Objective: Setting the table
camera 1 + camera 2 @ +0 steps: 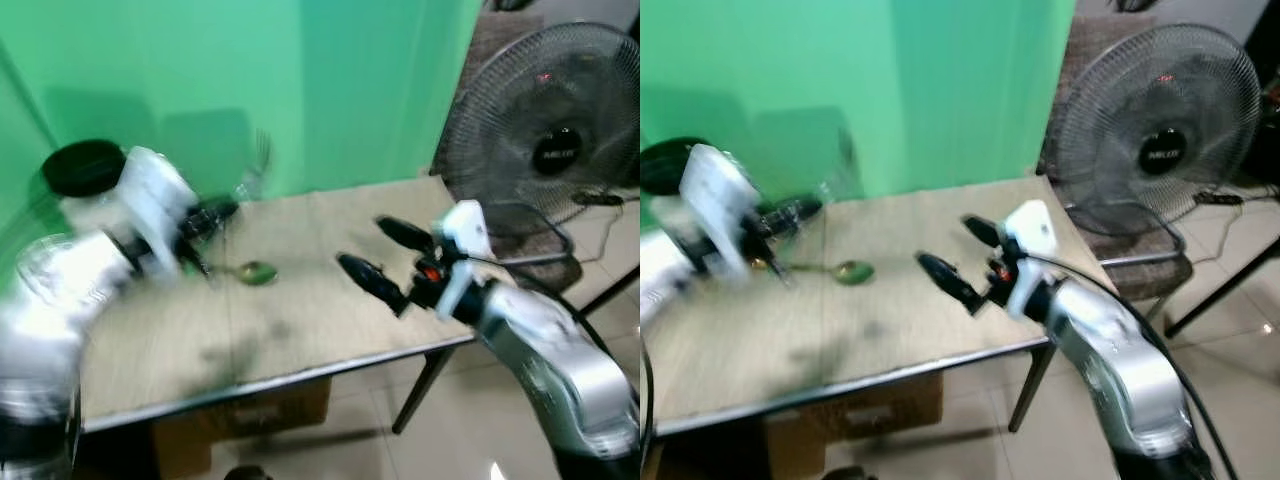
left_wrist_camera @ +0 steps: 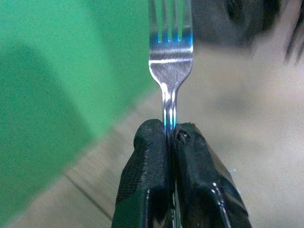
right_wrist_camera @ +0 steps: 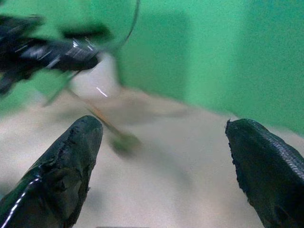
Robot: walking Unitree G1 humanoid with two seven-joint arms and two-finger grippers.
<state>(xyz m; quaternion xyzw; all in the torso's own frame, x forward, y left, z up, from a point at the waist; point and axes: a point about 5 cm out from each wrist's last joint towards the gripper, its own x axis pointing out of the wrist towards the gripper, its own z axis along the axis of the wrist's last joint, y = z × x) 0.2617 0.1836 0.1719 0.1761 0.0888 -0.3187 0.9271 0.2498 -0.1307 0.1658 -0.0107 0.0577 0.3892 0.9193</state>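
Observation:
My left gripper (image 1: 222, 212) is shut on the handle of a silver fork (image 1: 258, 160), which it holds above the table's far left part with the tines pointing up towards the green wall. The left wrist view shows the fork (image 2: 170, 52) clamped between the black fingers (image 2: 147, 156). A spoon (image 1: 255, 272) with a greenish bowl lies on the wooden table (image 1: 300, 340), just below and to the right of that gripper. My right gripper (image 1: 385, 258) hovers open over the table's right part, pointing at the spoon (image 3: 121, 140), with nothing between its fingers (image 3: 71, 161). The left arm is blurred.
A large standing fan (image 1: 555, 130) and a wire chair (image 1: 535, 245) stand right of the table. A cardboard box (image 1: 245, 420) sits under the table. The green wall (image 1: 300, 80) rises behind the far edge. A black round object (image 1: 85, 165) is at the far left.

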